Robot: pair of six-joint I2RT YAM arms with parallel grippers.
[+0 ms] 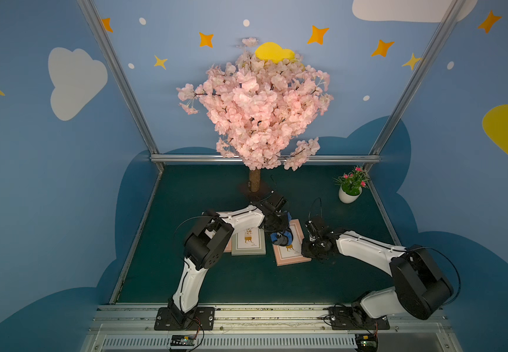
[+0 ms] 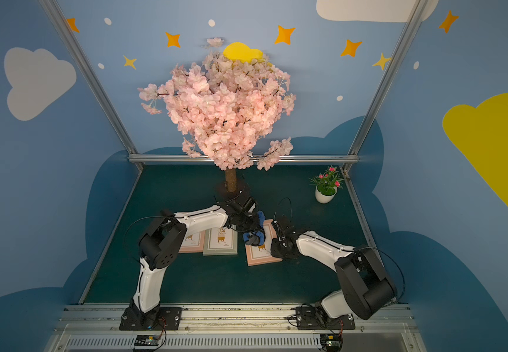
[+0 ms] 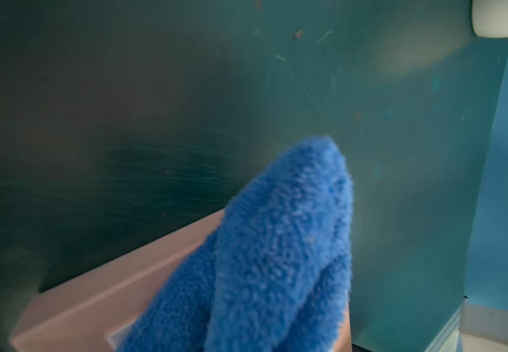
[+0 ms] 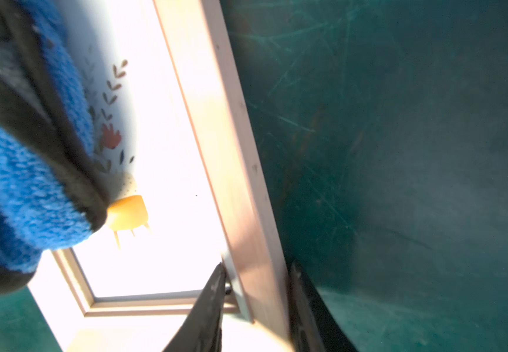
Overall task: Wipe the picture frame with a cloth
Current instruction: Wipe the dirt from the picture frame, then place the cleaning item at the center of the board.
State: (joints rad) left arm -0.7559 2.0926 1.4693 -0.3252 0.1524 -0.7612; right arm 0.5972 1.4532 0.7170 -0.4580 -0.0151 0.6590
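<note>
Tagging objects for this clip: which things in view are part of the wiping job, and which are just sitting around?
In use: cloth, in the shut left gripper; pink frame under the cloth, gripped at its edge by the right gripper.
Lying about: grey frame; other pink frame; blossom tree; potted plant.

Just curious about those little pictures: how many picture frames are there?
3. The left pink frame lies partly under the left arm, the grey-green frame beside it, the right pink frame under the cloth. More may be hidden.
</note>
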